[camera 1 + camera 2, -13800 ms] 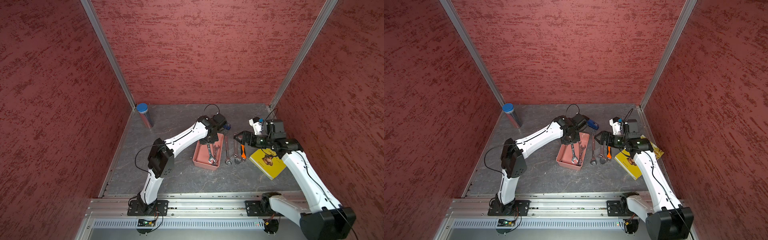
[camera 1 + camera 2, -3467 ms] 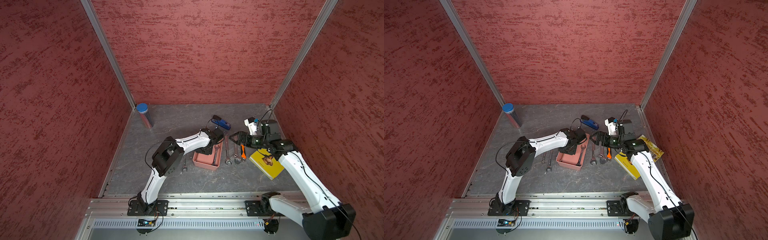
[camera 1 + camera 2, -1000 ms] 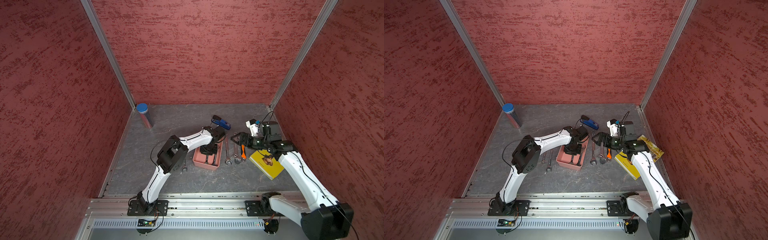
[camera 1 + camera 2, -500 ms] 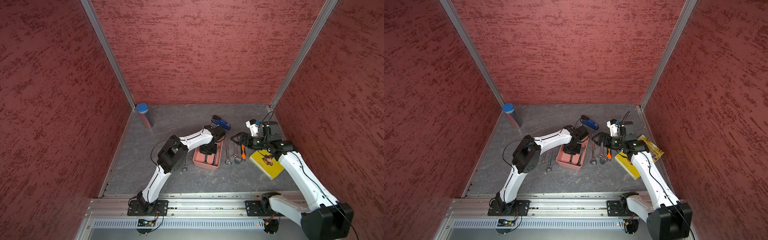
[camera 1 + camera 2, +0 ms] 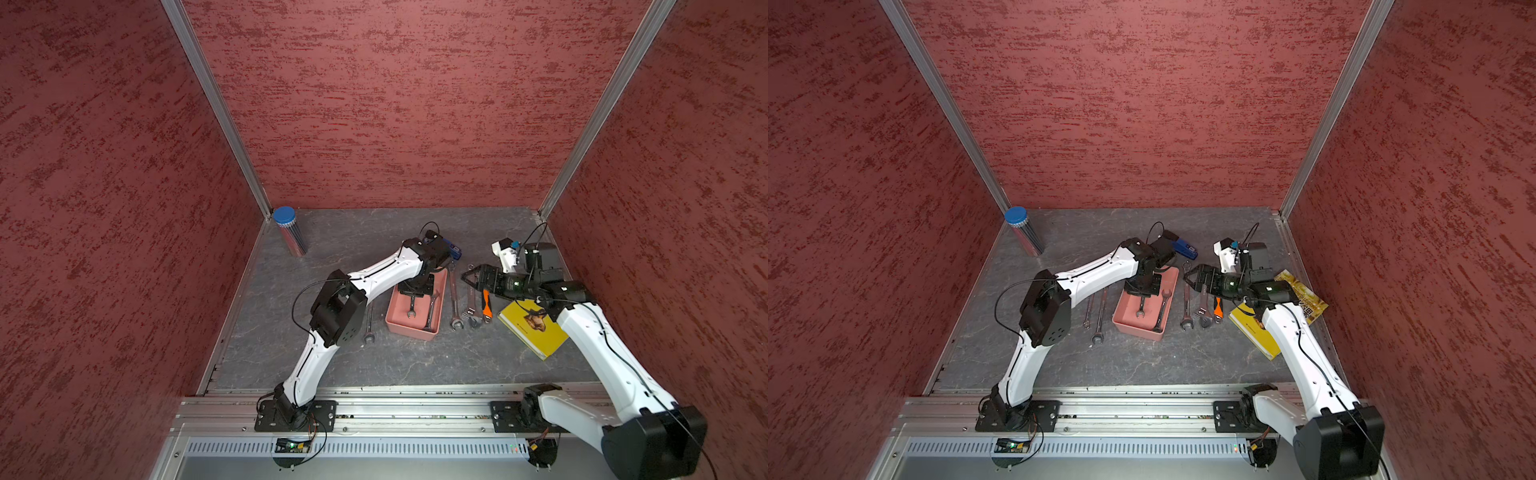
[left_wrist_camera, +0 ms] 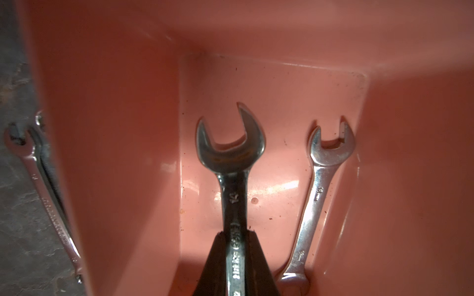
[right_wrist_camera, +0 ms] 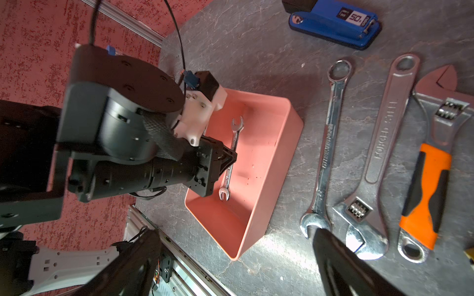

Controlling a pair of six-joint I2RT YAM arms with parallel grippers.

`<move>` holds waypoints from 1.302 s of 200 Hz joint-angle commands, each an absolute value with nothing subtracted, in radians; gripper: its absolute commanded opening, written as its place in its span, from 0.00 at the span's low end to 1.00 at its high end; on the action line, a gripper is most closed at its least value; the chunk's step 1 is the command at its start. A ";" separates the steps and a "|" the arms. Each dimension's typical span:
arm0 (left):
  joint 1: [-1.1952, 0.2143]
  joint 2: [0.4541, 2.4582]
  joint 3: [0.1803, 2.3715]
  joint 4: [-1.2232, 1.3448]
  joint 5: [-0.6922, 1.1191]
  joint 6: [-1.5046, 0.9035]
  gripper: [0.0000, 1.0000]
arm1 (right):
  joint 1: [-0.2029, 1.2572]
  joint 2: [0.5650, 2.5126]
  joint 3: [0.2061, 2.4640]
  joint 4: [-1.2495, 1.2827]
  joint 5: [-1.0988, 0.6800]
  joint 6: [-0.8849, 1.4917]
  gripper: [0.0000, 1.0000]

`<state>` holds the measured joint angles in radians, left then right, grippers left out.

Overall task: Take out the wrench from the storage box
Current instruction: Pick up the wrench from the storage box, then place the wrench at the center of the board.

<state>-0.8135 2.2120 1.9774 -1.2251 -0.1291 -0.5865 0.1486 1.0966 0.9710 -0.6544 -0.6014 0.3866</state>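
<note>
The salmon-pink storage box [image 5: 411, 331] [image 5: 1138, 330] sits mid-table, in both top views. My left gripper [image 5: 413, 293] [image 5: 1143, 293] reaches down into it, shut on the shank of a steel wrench [image 6: 230, 164] [image 5: 411, 309]. The wrench's open end points at the box's near wall. In the left wrist view the black fingers [image 6: 215, 258] squeeze the shank from both sides. A second, smaller wrench [image 6: 318, 194] [image 5: 1162, 309] lies along the box's right wall. My right gripper [image 5: 467, 276] [image 7: 236, 232] hangs open to the right of the box, holding nothing.
A long combination wrench [image 7: 328, 143] and two adjustable wrenches [image 7: 379, 143], one orange-handled, lie right of the box. Two wrenches [image 5: 1096, 316] lie left of it. A yellow book [image 5: 532, 328], a blue device [image 7: 333, 25] and a blue-lidded can [image 5: 289, 230] stand around.
My left gripper has come from the box's left edge back into the box and shut on a wrench. Over the last second it has started to move. The right arm has stayed put.
</note>
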 commanded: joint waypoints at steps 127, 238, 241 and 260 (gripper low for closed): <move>-0.642 1.795 1.646 -1.299 -0.206 -0.526 0.07 | 0.143 1.090 0.966 -0.602 -0.643 0.402 0.98; -0.425 1.721 1.228 -0.965 -0.201 -0.354 0.07 | 0.154 1.099 0.976 -0.595 -0.665 0.430 0.98; -0.420 1.726 1.221 -0.956 -0.199 -0.350 0.07 | 0.153 1.098 0.977 -0.596 -0.665 0.432 0.98; -0.404 1.759 1.194 -0.911 -0.190 -0.333 0.08 | 0.155 1.100 0.981 -0.603 -0.660 0.431 0.98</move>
<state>-0.4221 1.7145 1.2205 -1.0241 -0.1989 -0.3840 0.1497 1.0981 0.9710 -0.6136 -0.6552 0.4236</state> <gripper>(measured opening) 0.117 0.984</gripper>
